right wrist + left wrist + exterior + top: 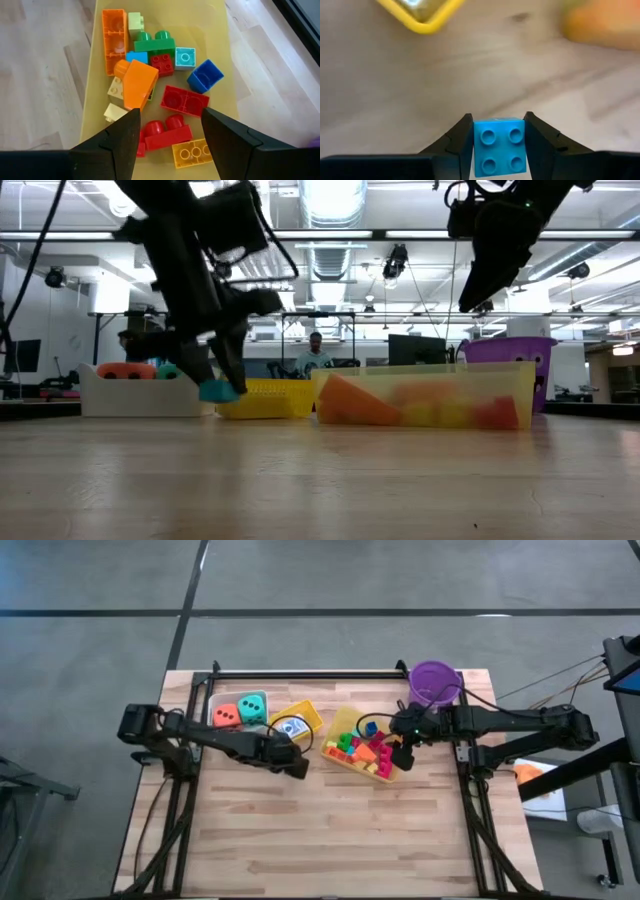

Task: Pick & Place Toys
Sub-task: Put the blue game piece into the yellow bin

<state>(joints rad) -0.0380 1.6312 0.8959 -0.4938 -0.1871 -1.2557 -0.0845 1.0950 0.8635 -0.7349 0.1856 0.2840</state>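
Blue brick: a light-blue four-stud brick (pixel 499 148) is pinched between the two dark fingers of the left gripper (pixel 498 145), studs facing the wrist camera, over bare wood.
Left gripper: clenched on the blue brick, low over the table (pixel 330 840), just in front of the yellow bin (pixel 300 718) and left of the bin of bricks; in the low view the brick (pixel 219 390) hangs close to the tabletop.
Brick pile: red, green, orange, blue, yellow and cream bricks (pixel 160 90) lie jumbled in the pale yellow clear bin (pixel 340 730) near the table's middle.
Right gripper: the right gripper (pixel 171 132) hovers above that bin with its fingers spread apart and nothing between them; below it lie two red bricks (pixel 172 117) and a yellow brick (pixel 192 152).
Dice: the orange die (pixel 226 716) and teal die (pixel 251 708) sit side by side in the clear bin (pixel 212 700) at the back left.
Card box: a small blue-white box (pixel 291 727) rests in the yellow bin.
Purple bucket: the purple bucket (pixel 433 683) stands at the back right, near the right arm.
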